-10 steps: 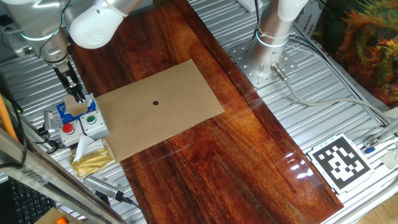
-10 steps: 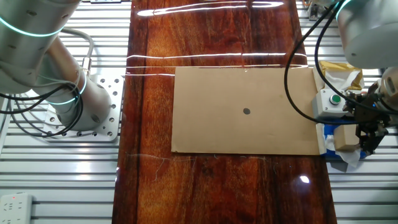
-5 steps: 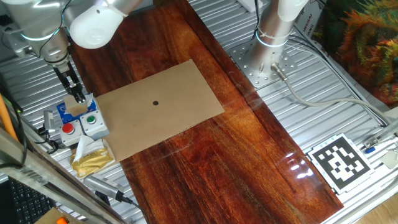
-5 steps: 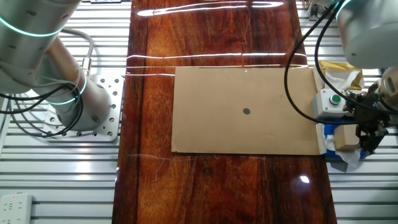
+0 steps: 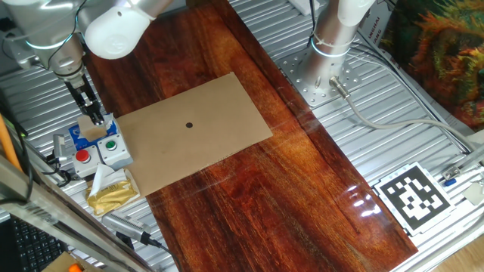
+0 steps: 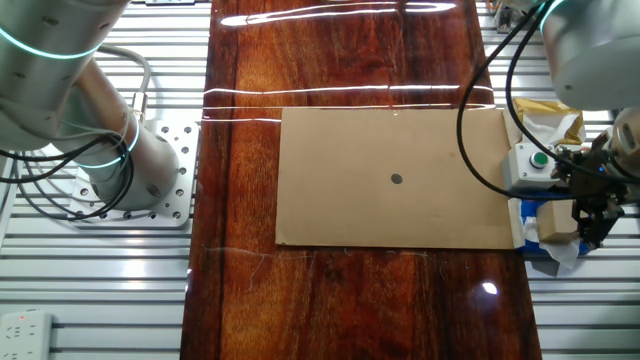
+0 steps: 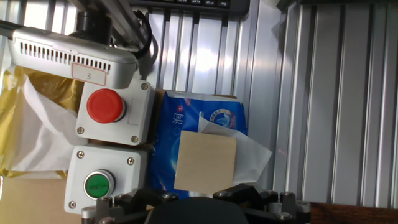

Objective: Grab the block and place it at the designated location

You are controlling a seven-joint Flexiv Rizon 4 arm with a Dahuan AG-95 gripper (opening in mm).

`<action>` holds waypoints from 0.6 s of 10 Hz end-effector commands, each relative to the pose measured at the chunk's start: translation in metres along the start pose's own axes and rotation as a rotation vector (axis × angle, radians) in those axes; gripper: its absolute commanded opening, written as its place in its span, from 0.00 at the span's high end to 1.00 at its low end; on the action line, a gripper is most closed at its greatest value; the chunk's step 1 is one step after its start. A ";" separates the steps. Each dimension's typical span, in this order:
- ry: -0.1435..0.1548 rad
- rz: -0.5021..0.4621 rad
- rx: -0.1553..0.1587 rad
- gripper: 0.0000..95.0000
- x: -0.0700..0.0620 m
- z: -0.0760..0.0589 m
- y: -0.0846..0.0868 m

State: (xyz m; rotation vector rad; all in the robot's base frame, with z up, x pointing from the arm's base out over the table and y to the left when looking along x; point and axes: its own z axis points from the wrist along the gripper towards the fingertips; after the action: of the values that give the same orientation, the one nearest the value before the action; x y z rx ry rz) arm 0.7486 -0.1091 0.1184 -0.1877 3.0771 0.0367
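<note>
Hovering directly over the block (image 7: pixel 205 161), which rested unlifted on the blue tissue packet beside the button box (image 7: pixel 112 149), the gripper (image 5: pixel 97 119) held its jaws wide open, leaving grasp and transfer to the dot (image 5: pixel 189 125) outstanding.

Surface: dark reddish polished wood board (image 5: pixel 249 189), laid lengthwise over ribbed aluminium decking (image 5: pixel 393 143) on both sides. Glare streaks from overhead light cross the far end of the board (image 6: pixel 340 15) in the other fixed view. Black-and-white square tag (image 5: pixel 412 198) lies on the decking near one corner. Bright orange-green patterned cloth (image 5: pixel 442 45) lies beyond the decking edge.
</note>
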 end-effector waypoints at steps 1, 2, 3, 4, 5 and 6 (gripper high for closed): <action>-0.019 -0.010 0.007 0.00 0.017 0.031 0.006; -0.019 -0.011 0.007 0.00 0.017 0.031 0.006; -0.019 -0.011 0.007 0.00 0.017 0.031 0.006; -0.020 -0.011 0.007 0.00 0.017 0.031 0.006; -0.020 -0.014 0.008 0.00 0.017 0.031 0.006; -0.021 -0.016 0.006 0.00 0.017 0.031 0.006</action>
State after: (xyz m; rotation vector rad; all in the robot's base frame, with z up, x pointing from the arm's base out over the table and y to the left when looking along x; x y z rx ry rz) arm 0.7279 -0.1043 0.0889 -0.2092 3.0533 0.0270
